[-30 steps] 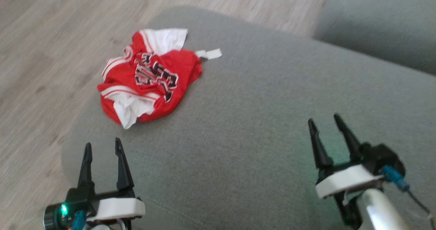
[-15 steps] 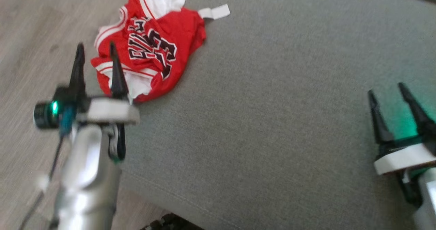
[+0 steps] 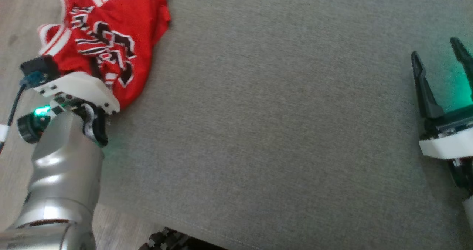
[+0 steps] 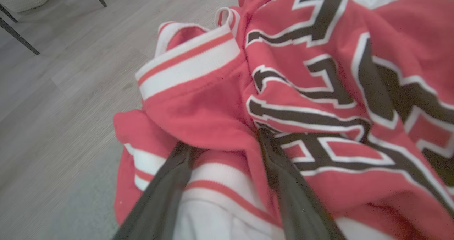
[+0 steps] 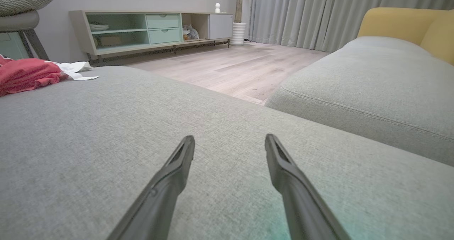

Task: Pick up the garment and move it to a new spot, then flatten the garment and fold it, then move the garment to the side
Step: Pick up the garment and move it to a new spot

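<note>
The garment (image 3: 111,17) is a crumpled red jersey with white trim and black lettering, lying at the far-left corner of the grey sofa cushion (image 3: 258,113). My left gripper (image 3: 87,70) is pushed into its near edge. In the left wrist view the left gripper (image 4: 223,140) is open, its fingertips buried under a red fold of the garment (image 4: 198,105), with white-striped trim between the fingers. My right gripper (image 3: 435,48) hovers open over bare cushion far to the right. The right wrist view shows the right gripper (image 5: 230,137) holding nothing and the garment (image 5: 25,76) far off to the left.
Wooden floor (image 3: 14,13) borders the cushion's left edge, close to the garment. A second grey cushion (image 5: 372,83) with a yellow backrest (image 5: 400,23) lies beyond a gap on the right. A low sideboard (image 5: 149,30) stands by the far wall. Chair legs (image 4: 21,37) stand on the floor.
The head camera has tilted and shifted. My left gripper has reached forward from the cushion's near edge into the garment's near folds. The right gripper stays open, off to the right.
</note>
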